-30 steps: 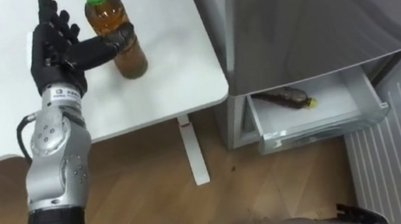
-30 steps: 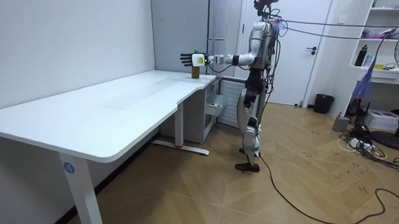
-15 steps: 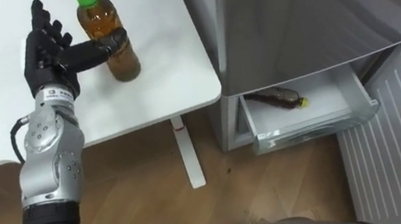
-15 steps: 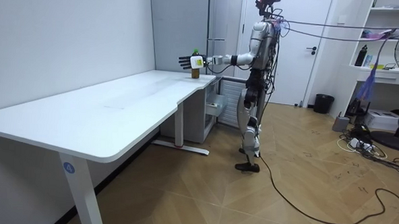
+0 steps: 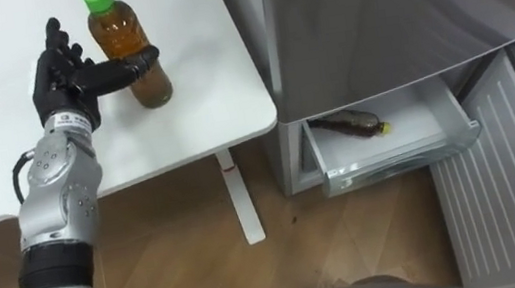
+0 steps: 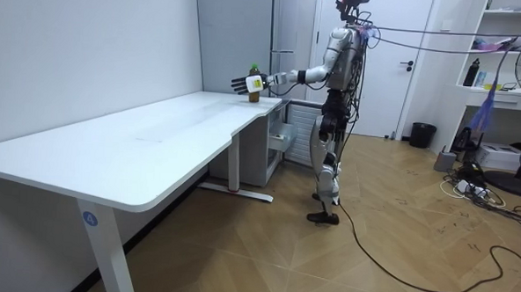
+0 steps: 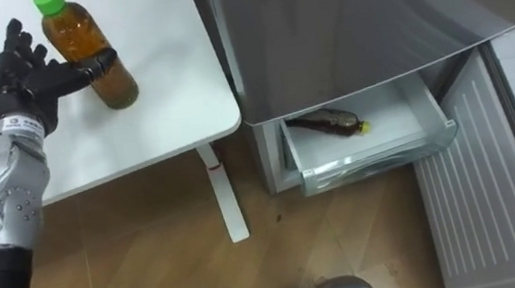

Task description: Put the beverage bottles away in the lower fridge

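Left hand (image 5: 62, 81), spread wide, thumb touching the upright green-capped amber plastic bottle (image 5: 150, 83) at its 3 o'clock on the white counter (image 5: 184, 124); a glancing squeeze could topple it.

The 2 eye views look steeply down from the robot's head, close over the table (image 5: 193, 113) corner and the fridge's (image 5: 371, 17) open drawer (image 5: 401, 156) (same scene, just shifted a bit sideways). Room view sits well back, facing along the table toward the fridge.
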You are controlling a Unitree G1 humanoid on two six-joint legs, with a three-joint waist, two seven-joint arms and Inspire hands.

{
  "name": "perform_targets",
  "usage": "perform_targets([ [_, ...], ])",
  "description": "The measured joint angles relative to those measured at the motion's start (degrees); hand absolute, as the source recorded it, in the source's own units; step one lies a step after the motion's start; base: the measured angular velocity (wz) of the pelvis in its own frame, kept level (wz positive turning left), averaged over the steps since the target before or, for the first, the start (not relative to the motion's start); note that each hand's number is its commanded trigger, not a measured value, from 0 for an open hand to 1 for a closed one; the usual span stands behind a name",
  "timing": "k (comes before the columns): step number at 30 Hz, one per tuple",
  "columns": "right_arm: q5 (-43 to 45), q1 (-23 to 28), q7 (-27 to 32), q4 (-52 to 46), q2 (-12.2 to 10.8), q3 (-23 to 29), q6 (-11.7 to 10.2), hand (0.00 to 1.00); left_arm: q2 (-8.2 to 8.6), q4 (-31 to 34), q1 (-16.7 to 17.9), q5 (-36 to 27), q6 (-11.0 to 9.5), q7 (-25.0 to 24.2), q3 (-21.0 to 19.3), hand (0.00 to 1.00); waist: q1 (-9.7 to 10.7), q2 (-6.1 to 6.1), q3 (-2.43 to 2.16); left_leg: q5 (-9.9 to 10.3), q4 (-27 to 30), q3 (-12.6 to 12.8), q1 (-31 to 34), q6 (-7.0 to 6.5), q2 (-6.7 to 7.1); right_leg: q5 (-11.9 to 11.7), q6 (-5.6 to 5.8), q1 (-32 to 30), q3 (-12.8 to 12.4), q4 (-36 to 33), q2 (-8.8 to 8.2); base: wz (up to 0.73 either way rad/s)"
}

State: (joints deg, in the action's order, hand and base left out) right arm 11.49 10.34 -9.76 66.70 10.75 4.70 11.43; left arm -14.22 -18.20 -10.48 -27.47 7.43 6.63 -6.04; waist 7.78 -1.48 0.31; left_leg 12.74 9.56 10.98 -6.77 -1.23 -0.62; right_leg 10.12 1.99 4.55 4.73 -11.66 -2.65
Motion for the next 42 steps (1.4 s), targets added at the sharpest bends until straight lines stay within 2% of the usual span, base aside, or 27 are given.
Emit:
perform_targets([
  [6, 0.1, 0.1, -0.4, 0.0, 0.0, 0.0, 0.8, 0.0, -0.55, 0.0, -1.6, 0.0, 2.2, -0.1, 0.0, 0.0, 0.1, -0.15, 0.0, 0.0, 0.1, 0.0, 0.1, -0.01, 0.03, 0.0, 0.0, -0.5, -0.2, 0.0, -0.02, -0.02],
  [10, 0.1, 0.2, -0.4, -0.4, 0.1, 0.0, 0.9, 0.0, -0.73, -1.2, -4.1, 0.0, 2.6, -1.2, 0.1, 0.0, 0.0, -0.59, 0.11, 0.0, 0.1, 0.4, 0.1, -0.01, 0.01, 0.0, 0.0, -0.6, -0.2, 0.0, -0.01, -0.01],
  [13, 0.1, 0.2, -0.3, -0.4, 0.1, -0.1, 0.9, 0.0, -0.73, -1.3, -5.2, 0.0, 2.7, -1.5, 0.1, 0.0, 0.0, -0.96, 0.0, 0.0, 0.1, 0.7, 0.1, -0.01, -0.02, 0.0, 0.0, -0.7, -0.3, 0.0, 0.02, -0.05],
  [29, 0.1, 0.1, 0.4, -0.5, 0.2, -0.1, 1.1, 0.0, -0.74, -1.3, -5.6, 0.0, 3.7, -3.5, 0.2, 0.0, 0.1, -1.24, 0.08, 0.0, 0.0, 1.3, 0.0, 0.01, -0.17, 0.0, -0.06, -0.8, -0.8, -0.1, 0.22, -0.02],
  [30, 0.1, 0.1, 0.4, -0.5, 0.2, -0.1, 1.1, 0.0, -0.74, -1.3, -5.6, 0.0, 3.8, -3.6, 0.2, 0.04, 0.1, -1.24, 0.08, 0.0, 0.0, 1.3, 0.0, 0.01, -0.17, 0.0, -0.06, -0.8, -0.8, -0.1, 0.22, 0.0],
  [31, 0.1, 0.0, 0.4, -0.5, 0.2, -0.1, 1.1, 0.0, -0.74, -1.3, -5.6, 0.0, 3.8, -3.6, 0.2, 0.53, 0.1, -1.23, 0.08, 0.0, 0.0, 1.3, 0.0, 0.01, -0.16, 0.0, -0.06, -0.8, -0.8, -0.1, 0.22, 0.0],
  [32, 0.1, 0.0, 0.4, -0.5, 0.2, -0.1, 1.1, 0.0, -0.74, -1.3, -5.6, 0.0, 3.8, -3.7, 0.3, 0.74, 0.1, -1.23, 0.08, 0.0, 0.0, 1.3, 0.0, 0.01, -0.16, 0.0, -0.06, -0.8, -0.9, -0.1, 0.22, 0.0],
  [33, 0.1, 0.0, 0.4, -0.5, 0.2, -0.1, 1.1, 0.0, -0.74, -1.3, -5.6, 0.0, 3.9, -3.8, 0.3, 1.0, 0.1, -1.23, 0.08, 0.0, 0.0, 1.3, 0.1, 0.01, -0.16, 0.0, -0.06, -0.8, -0.9, -0.1, 0.22, 0.0],
  [42, 0.1, 0.2, 0.4, -1.6, 0.2, -0.5, 1.2, 0.0, -0.8, -1.3, -5.6, 0.0, 4.0, -5.2, 0.6, 1.0, 0.1, -1.21, 0.08, 0.0, -0.1, 1.8, 0.2, 0.01, -0.16, 0.0, -0.06, -1.4, -1.4, -0.2, 0.26, -0.02],
])
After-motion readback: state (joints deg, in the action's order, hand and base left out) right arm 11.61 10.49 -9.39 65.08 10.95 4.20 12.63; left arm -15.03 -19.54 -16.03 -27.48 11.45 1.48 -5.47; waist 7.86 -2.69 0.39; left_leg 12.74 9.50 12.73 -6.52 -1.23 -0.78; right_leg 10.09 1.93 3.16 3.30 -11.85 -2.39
